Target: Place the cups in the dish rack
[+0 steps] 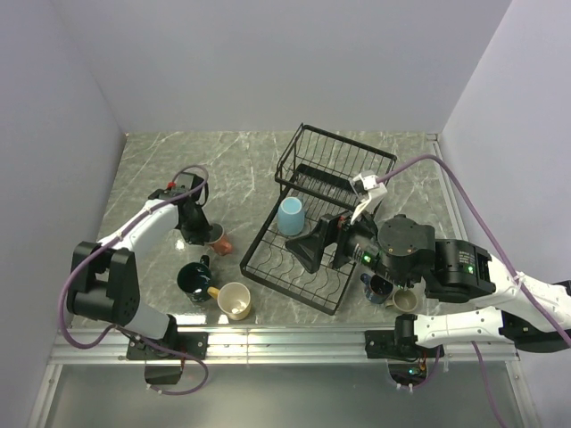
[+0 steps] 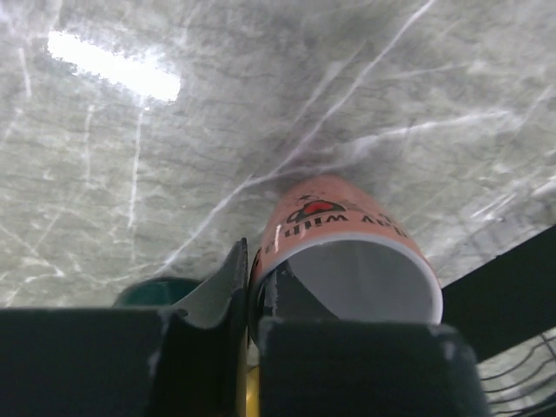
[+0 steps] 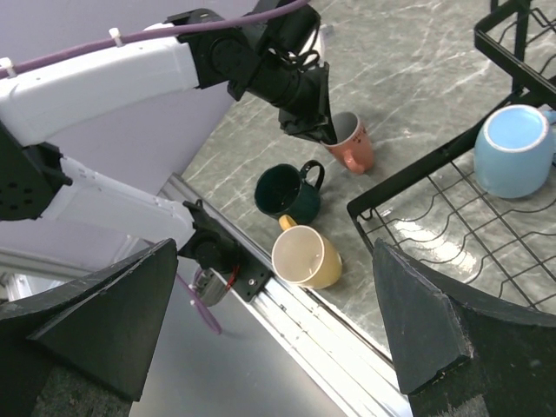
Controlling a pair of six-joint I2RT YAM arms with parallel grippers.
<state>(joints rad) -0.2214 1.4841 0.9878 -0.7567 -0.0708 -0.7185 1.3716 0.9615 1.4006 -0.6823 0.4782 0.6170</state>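
Thus far, only light blue cup (image 1: 291,216) inside dish rack (image 1: 343,143); salmon cup (image 2: 347,234) left of rack, rim pinched by left end effector (image 2: 256,278); right end effector (image 1: 328,241) spread wide; teal cup (image 1: 194,278), yellow cup (image 1: 234,300), navy cup (image 1: 376,285), beige cup (image 1: 406,299) unloaded on surface (image 1: 152,160).

Blue cup (image 1: 291,216) in black rack (image 1: 290,285); pink cup (image 1: 219,241), teal cup (image 1: 194,281), yellow cup (image 1: 235,300) beside.

A grey marbled table (image 1: 178,169) sits between pale walls (image 1: 268,53), metal rail (image 1: 268,343) along its near edge.
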